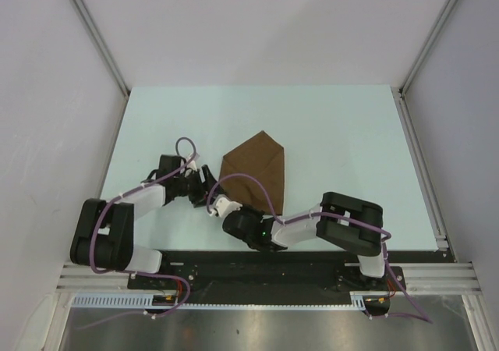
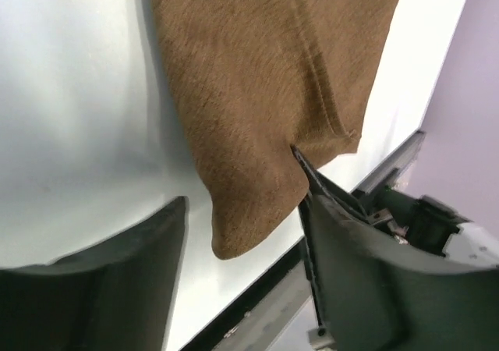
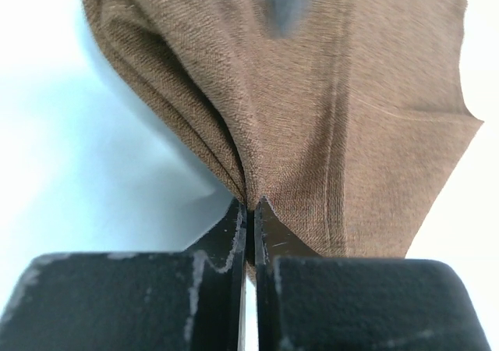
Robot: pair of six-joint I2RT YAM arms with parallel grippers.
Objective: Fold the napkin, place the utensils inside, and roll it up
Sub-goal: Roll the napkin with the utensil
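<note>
Right gripper (image 3: 249, 207): you have it clenched on a corner of the napkin (image 3: 335, 117); the cloth bunches at its fingertips and fans out ahead of them.
Left gripper (image 1: 206, 181): your fingers are spread, holding nothing.
Napkin: folded on the table (image 1: 335, 132), just ahead of both grippers; a rounded corner shows between the left fingers.

No words, numbers or signs are showing up anywhere — nothing is there to read in any view.

Folded brown napkin (image 1: 256, 168), near corner pinched
</note>
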